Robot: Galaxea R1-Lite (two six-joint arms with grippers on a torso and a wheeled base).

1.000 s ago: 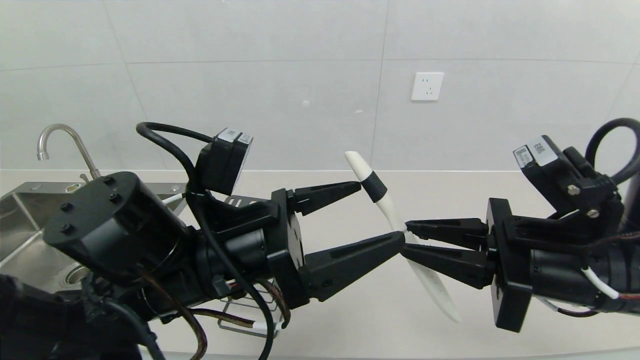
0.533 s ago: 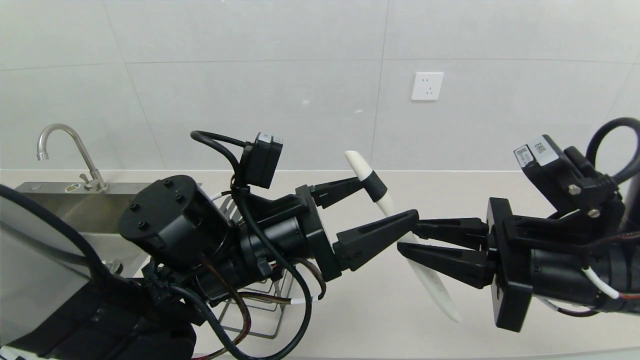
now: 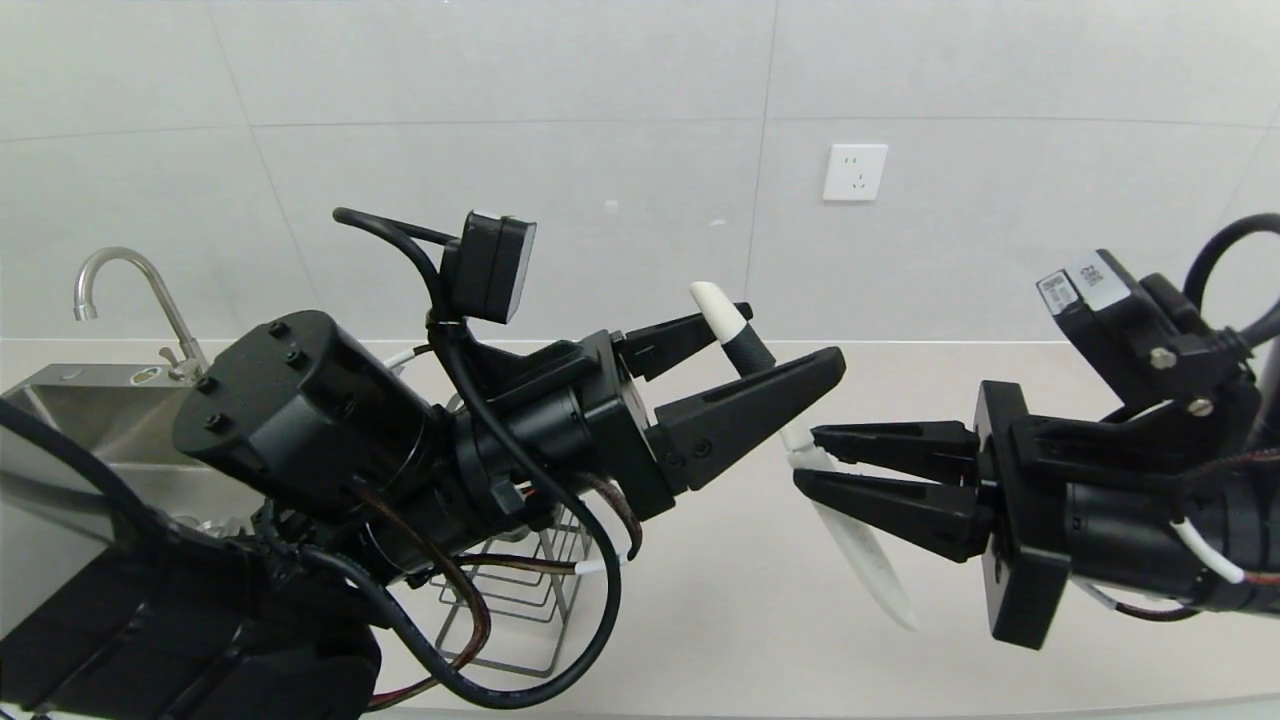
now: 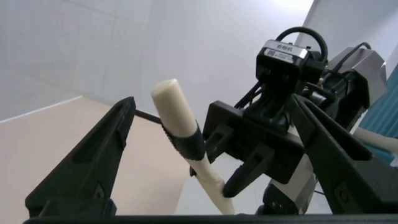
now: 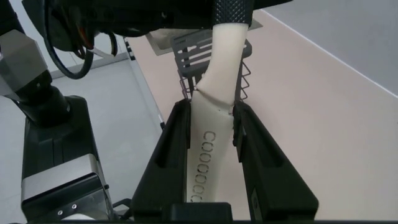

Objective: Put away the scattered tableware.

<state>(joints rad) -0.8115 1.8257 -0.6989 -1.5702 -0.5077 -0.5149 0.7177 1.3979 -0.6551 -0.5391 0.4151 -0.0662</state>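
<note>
White knife [image 3: 742, 350] [image 4: 180, 127] [image 5: 214, 134]: black knurled band on handle near butt, row of small oval marks along blade. Hung in air above and to right of wire rack [image 3: 520, 610], tilted, butt high on rack's side, tip low and farther from rack. Right gripper [image 3: 805, 458] clamped where blade met handle. Black band lay between spread fingers of left gripper [image 3: 792, 333]; contact unclear.

Bright, even, shadowless light; wide-angle bowing

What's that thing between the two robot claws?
A white knife, held by the right gripper, its handle inside the open left gripper. The head view shows it.
</note>
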